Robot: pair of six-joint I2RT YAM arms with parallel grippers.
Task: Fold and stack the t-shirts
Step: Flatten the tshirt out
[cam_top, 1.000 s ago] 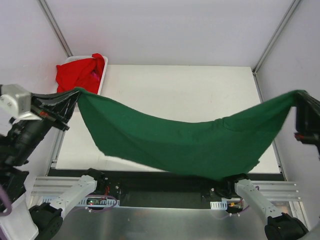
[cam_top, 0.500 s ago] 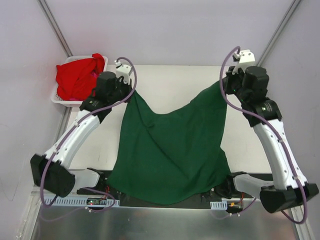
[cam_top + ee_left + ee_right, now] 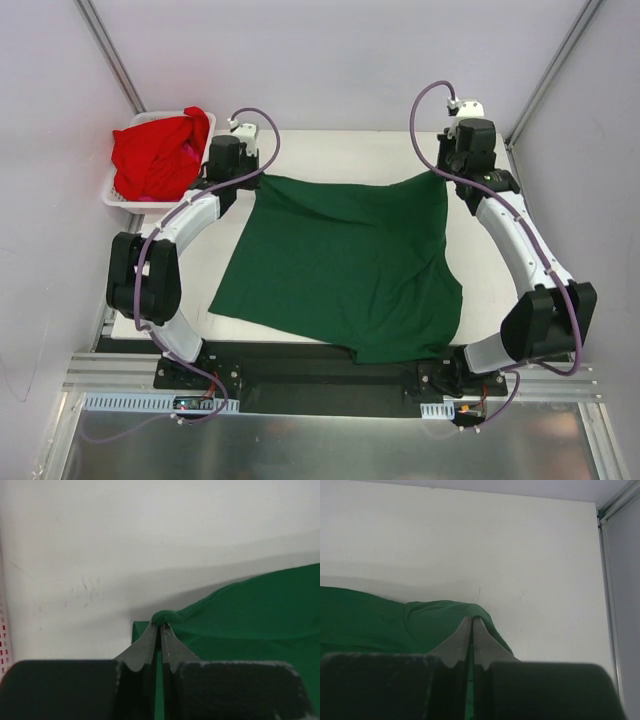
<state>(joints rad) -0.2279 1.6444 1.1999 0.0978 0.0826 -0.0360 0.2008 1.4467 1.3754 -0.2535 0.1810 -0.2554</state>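
The dark green t-shirt point(image 3: 345, 260) is spread over the white table, its near edge hanging over the table's front edge. My left gripper point(image 3: 256, 180) is shut on the shirt's far left corner point(image 3: 167, 616). My right gripper point(image 3: 440, 172) is shut on the far right corner point(image 3: 470, 611). Both pinch a small bunch of green cloth well above the table. A bright red t-shirt point(image 3: 158, 150) is heaped in the white basket at the far left.
The white slotted basket point(image 3: 116, 198) stands at the table's far left corner, next to my left arm. Grey enclosure walls and metal posts point(image 3: 540, 90) close in the back and sides. Bare white table point(image 3: 340, 150) shows beyond the shirt.
Both grippers have carried the green shirt from hanging in the air out over the table toward the far side and lowered it. The shirt is now spread, its far edge still held up in the air.
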